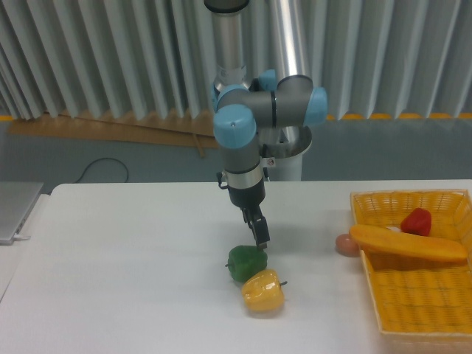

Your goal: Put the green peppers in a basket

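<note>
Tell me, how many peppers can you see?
3. The green pepper sits on the table under the gripper. The yellow pepper touches it in front. The red pepper is in the basket. None seem hidden.

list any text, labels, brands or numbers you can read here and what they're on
None: no readable text appears anywhere in this view.
The gripper, green pepper, yellow pepper and basket carry no visible lettering.
The arm's grey and blue joints show no legible brand or label at this resolution.
</note>
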Tool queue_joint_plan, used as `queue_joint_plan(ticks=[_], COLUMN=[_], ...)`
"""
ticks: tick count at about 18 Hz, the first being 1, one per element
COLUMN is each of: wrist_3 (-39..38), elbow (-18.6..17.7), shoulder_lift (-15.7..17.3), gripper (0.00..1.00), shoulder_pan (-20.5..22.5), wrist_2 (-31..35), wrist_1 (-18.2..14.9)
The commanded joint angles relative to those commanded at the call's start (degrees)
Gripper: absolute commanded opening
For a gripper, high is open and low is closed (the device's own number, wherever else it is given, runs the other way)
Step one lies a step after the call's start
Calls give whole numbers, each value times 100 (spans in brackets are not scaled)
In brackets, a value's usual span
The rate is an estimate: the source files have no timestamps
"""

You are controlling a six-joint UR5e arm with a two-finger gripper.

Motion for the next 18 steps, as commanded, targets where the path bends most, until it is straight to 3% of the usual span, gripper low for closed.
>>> queue_joint_plan(ticks=[8, 18], wrist_3=[-26, -175], elbow=[193, 228], shoulder_lift=[-316, -553], gripper=[100, 100], shoulder_pan=[-9, -140], wrist_2=[167, 466], wrist_1=[35, 325])
